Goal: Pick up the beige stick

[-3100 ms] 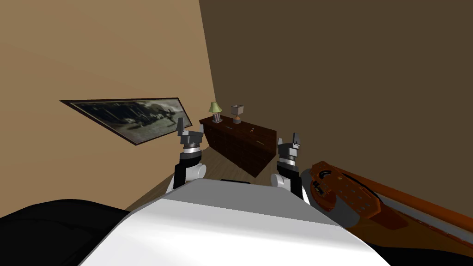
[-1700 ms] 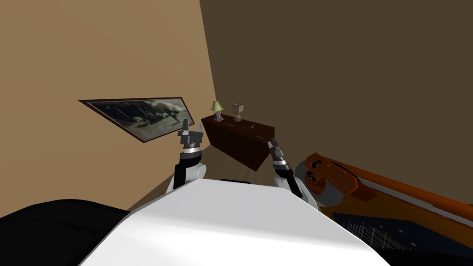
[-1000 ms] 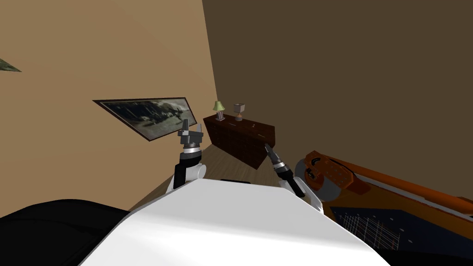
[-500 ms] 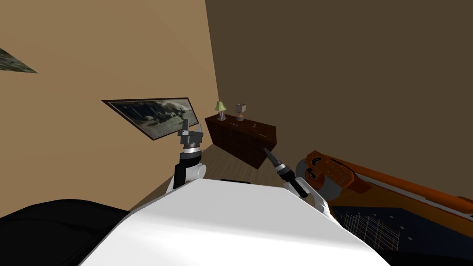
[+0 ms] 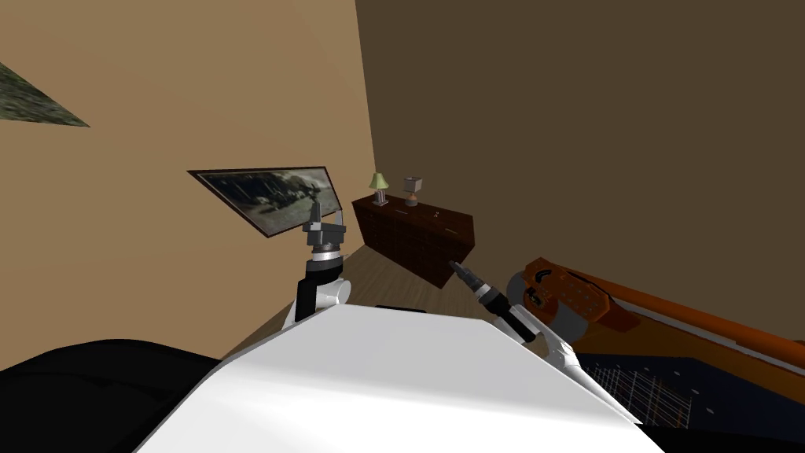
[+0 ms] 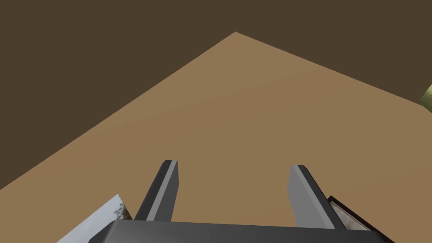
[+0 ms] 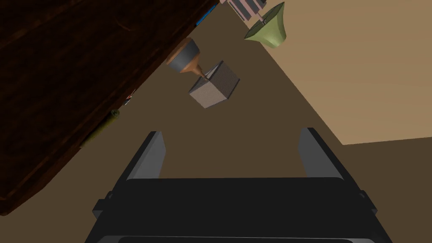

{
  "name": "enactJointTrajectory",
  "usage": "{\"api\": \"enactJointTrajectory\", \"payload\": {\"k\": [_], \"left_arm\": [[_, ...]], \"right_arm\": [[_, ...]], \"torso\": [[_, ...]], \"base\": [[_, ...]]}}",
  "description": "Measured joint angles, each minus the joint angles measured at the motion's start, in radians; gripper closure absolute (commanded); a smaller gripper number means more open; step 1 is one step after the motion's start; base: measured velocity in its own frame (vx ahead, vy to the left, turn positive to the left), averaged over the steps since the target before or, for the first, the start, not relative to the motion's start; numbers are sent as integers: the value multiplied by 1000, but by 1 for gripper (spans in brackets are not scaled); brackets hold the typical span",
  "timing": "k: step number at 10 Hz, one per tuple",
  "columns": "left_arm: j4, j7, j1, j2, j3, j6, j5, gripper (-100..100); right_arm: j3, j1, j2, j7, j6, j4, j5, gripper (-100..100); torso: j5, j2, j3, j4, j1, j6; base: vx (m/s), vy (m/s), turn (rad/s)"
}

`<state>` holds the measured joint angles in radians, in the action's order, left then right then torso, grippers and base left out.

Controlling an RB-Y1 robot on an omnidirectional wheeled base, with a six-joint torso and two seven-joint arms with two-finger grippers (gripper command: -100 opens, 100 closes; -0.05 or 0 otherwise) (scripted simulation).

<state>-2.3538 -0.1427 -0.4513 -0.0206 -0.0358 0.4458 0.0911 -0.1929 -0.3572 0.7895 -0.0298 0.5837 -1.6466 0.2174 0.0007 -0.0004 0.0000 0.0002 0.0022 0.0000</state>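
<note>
**Right wrist view.** The dark brown dresser (image 7: pixel 63 84) has a top with visible wood grain. The beige stick (image 7: pixel 100 130) is thin, straight and olive-beige. It lies flat on that top near its edge, off to the side of one finger of the right gripper (image 7: pixel 233 131) and not between the two. The gripper's blades stand wide apart and hold nothing. Farther along the top stands a grey lamp (image 7: pixel 213 84) with a cube-shaped, finely textured shade on a copper-toned waisted base. Beyond it is a green lamp (image 7: pixel 268 29) with a smooth flared shade. A small red-and-white item lies near the stick; it is too small to identify.

**Head view.** This view adds the dresser's front — a grid of small panels — at centre frame against the dark brown wall, on a pale plank floor (image 5: pixel 377 275). The stick is a short, thin pale line here, toward the near end of the dresser's top. The right arm points at the dresser's near corner. An orange-brown piece (image 5: pixel 578 297) with rows of holes sits at lower right.

**Left arm.** The left gripper (image 6: pixel 234 165) is raised centre-left, before a dark-framed picture (image 5: pixel 271 197) on the tan wall. Its wrist view shows the blades parted and empty.
</note>
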Motion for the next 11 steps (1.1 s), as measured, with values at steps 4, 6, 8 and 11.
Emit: {"api": "enactJointTrajectory", "payload": {"k": [4,6,8,11], "left_arm": [[0,0,0,0,0,0,0,0],[0,0,0,0,0,0,0,0],[0,0,0,0,0,0,0,0],[0,0,0,0,0,0,0,0]], "right_arm": [[-46,22,89,-13,17,78,42,-100],[-69,26,145,-23,44,135,66,-100],[-105,44,194,-35,59,206,96,-100],[-142,42,273,-58,79,276,134,-100]], "torso": [[0,-1,-1,0,1,0],[1,-1,-1,0,3,0],[0,-3,-2,-1,2,0],[1,-4,-2,-1,2,0]], "base": [[14,45,31],[23,82,59],[52,61,76],[66,74,79]]}}
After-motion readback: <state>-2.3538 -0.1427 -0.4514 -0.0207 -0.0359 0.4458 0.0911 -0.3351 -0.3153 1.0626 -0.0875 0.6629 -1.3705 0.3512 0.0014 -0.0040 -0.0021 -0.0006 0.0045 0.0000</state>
